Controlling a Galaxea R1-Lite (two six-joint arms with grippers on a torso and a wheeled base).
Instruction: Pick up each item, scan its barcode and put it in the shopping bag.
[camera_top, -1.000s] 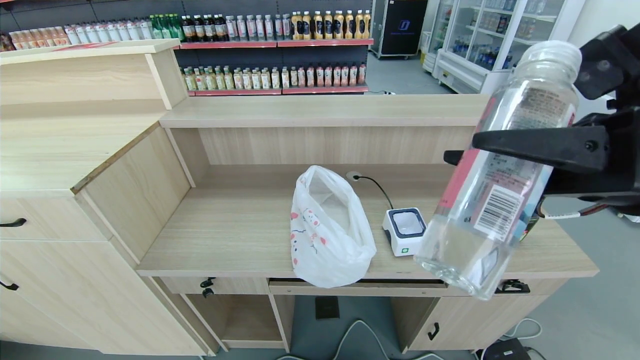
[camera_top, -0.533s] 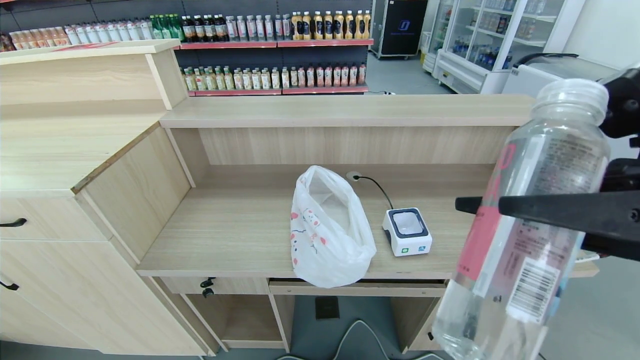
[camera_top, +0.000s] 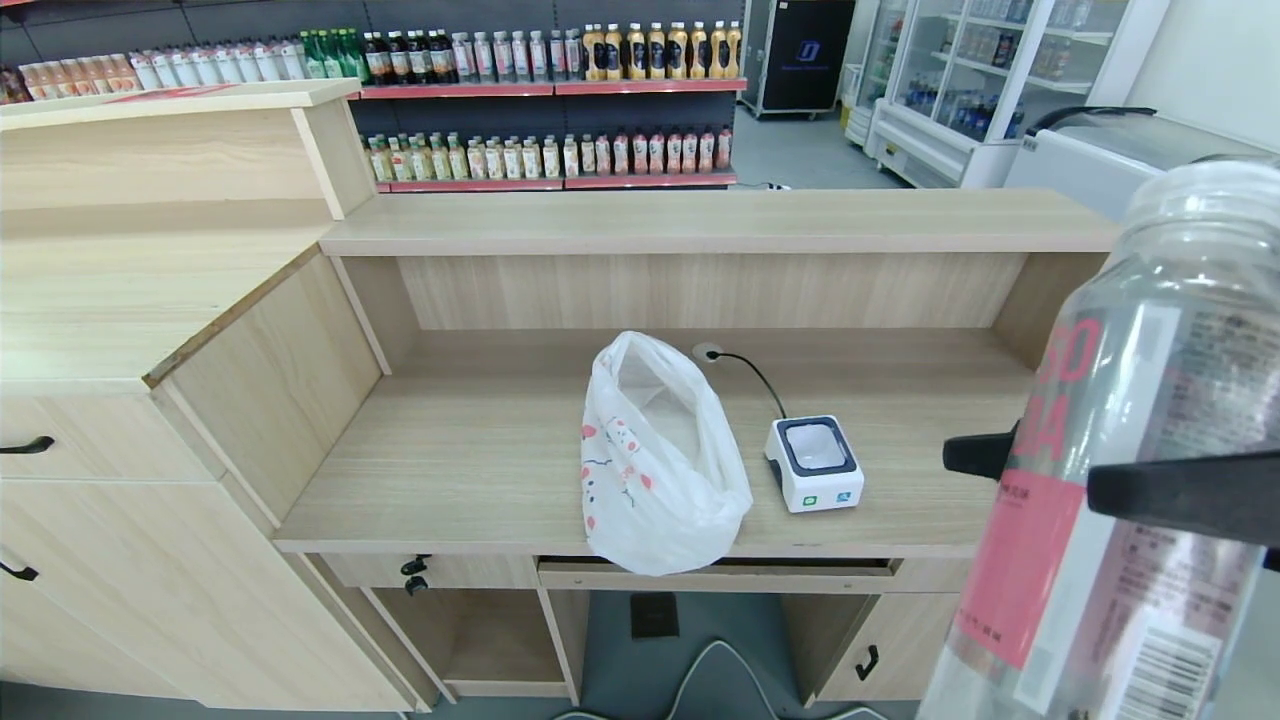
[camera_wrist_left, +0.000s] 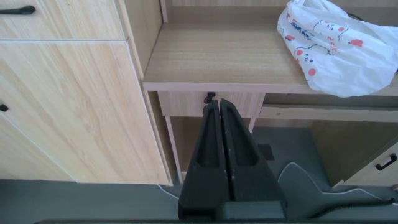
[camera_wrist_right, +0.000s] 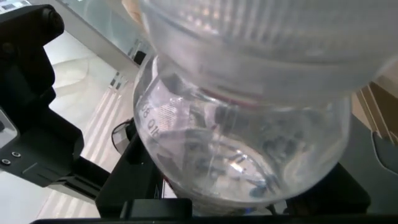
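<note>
While the right gripper (camera_top: 1030, 470) clamps a tilted clear plastic pink-labelled bottle (camera_top: 1150, 380), left gripper (camera_wrist_left: 219, 107) pinched together, slick walls risk slippage.

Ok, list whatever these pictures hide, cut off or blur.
Head view: bottle, its base and part of its barcode run off the lower edge.
Head view: right end effector, its body is cut off by the right edge.
Head view: shopping bag, its bottom is hidden by its own folds.
Right wrist view: the bottle is so close that it blurs; no label detail reads.
</note>
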